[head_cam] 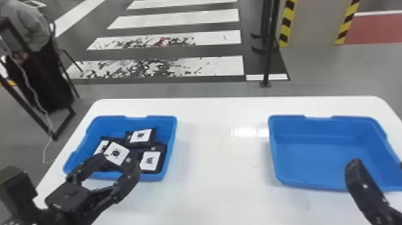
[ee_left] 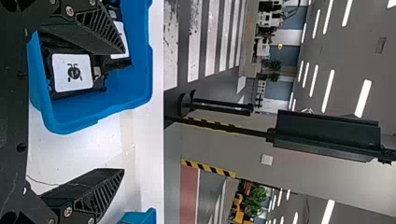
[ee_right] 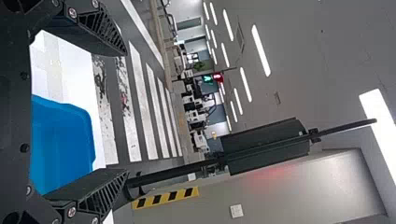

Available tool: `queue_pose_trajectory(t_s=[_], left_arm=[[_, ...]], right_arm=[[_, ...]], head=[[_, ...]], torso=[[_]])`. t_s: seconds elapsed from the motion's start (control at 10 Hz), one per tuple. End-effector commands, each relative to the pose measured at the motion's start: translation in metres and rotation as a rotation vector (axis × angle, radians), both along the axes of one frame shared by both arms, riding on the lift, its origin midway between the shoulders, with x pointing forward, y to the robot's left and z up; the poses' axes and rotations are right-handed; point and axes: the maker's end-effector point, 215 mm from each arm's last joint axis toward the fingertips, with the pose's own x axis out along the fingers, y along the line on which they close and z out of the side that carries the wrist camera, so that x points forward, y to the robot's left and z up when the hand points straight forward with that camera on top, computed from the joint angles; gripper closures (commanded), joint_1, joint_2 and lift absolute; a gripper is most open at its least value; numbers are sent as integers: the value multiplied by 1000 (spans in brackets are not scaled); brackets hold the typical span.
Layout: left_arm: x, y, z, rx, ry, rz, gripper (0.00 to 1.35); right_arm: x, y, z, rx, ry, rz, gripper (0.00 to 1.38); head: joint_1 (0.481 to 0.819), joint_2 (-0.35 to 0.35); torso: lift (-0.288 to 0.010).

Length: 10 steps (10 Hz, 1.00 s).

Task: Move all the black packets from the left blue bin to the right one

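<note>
In the head view, the left gripper (head_cam: 122, 163) stands at the near side of the left blue bin (head_cam: 172, 131), its two fingers spread, pinching nothing. One black packet (head_cam: 116, 153) lies between and just beyond its fingertips; whether either finger touches it, I cannot tell. A second packet (head_cam: 150, 161) lies beside the right-hand finger's tip, a third (head_cam: 141, 136) farther beyond the fingers, and a fourth (head_cam: 103, 146) just past the left-hand finger's tip. The right gripper (head_cam: 363, 185) shows a finger over the near part of the right blue bin (head_cam: 317, 137).

In the left wrist view, the left gripper (ee_left: 124, 110) has its fingers wide apart, with black packets near one finger and a corner of the right blue bin just past the other.

In the right wrist view, the right gripper (ee_right: 127, 112) also has its fingers wide apart, the right blue bin partly between them.
</note>
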Motion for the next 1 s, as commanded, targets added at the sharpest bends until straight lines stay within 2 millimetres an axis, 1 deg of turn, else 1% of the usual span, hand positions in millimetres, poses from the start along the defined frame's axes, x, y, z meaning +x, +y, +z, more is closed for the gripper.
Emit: queue_pose_trajectory(t_s=[0.0, 0.9], left_arm=[[0, -1, -1, -4, 3, 0, 137], [0, 0, -2, -1, 5, 2, 137]], right_arm=[[0, -1, 1, -2, -4, -2, 140], [1, 0, 0, 4, -3, -2, 140]], head=[[695, 152], [695, 152]], torso=[[-154], [-154]])
